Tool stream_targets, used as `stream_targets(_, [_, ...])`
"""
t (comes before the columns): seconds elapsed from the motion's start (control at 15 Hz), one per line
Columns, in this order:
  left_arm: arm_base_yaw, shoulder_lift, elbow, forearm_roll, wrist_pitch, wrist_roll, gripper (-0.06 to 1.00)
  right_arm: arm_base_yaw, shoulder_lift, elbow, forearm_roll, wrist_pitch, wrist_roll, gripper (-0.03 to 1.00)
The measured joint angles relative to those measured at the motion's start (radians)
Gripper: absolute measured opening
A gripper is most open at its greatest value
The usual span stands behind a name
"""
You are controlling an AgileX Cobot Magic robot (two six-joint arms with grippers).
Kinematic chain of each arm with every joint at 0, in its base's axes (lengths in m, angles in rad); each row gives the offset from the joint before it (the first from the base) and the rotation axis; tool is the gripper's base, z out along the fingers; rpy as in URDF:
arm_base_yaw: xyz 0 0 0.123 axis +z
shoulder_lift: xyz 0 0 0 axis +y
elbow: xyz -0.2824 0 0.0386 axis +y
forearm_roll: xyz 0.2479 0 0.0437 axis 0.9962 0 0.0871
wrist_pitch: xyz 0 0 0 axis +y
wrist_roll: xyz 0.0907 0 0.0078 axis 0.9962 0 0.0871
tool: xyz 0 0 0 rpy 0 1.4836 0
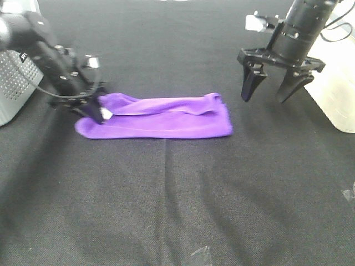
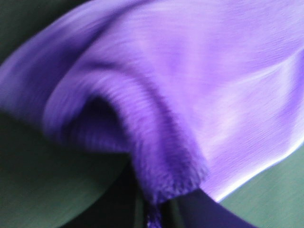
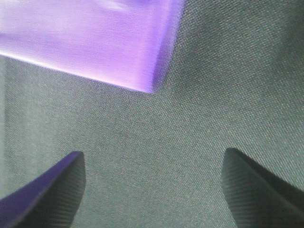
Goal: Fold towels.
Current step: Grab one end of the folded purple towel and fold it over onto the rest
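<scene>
The purple towel [image 1: 161, 116] lies folded into a long strip on the black table cloth, its upper layer rumpled. My left gripper [image 1: 95, 108] is at the towel's left end and is shut on the upper layer's edge, near a small white tag [image 1: 105, 113]. The left wrist view is filled by the towel [image 2: 190, 85], pinched and blurred at the fingers. My right gripper [image 1: 272, 91] hangs open and empty above the table, just right of the towel's right end. The right wrist view shows the towel's corner [image 3: 95, 42] beyond the open fingertips [image 3: 52, 190].
A grey perforated box [image 1: 14, 77] stands at the left edge behind the left arm. A white box [image 1: 338, 88] stands at the right edge beside the right arm. Bits of clear tape [image 1: 199, 256] lie on the cloth near the front.
</scene>
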Motion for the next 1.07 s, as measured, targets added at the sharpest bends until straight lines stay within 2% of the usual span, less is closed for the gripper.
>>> stream_targets(0.27, [0.036, -0.070, 0.000, 0.059, 0.000, 0.021, 0.05, 0.000, -0.064, 0.000, -0.001, 0.000, 0.002, 0.76])
stream_targets(0.6, [-0.111, -0.075, -0.114, 0.058, 0.000, 0.048, 0.05, 0.000, -0.082, 0.000, -0.006, 0.000, 0.023, 0.76])
stream_targets(0.67, [-0.170, -0.048, -0.177, 0.043, 0.000, 0.036, 0.05, 0.000, -0.091, 0.000, -0.014, 0.000, 0.026, 0.76])
stream_targets(0.8, [-0.237, 0.003, -0.244, 0.019, 0.001, 0.008, 0.05, 0.000, -0.119, 0.000, -0.017, 0.000, 0.026, 0.76])
stream_targets(1.07, [-0.312, 0.086, -0.321, 0.006, 0.002, -0.056, 0.05, 0.000, -0.147, 0.000, -0.017, 0.000, 0.026, 0.76])
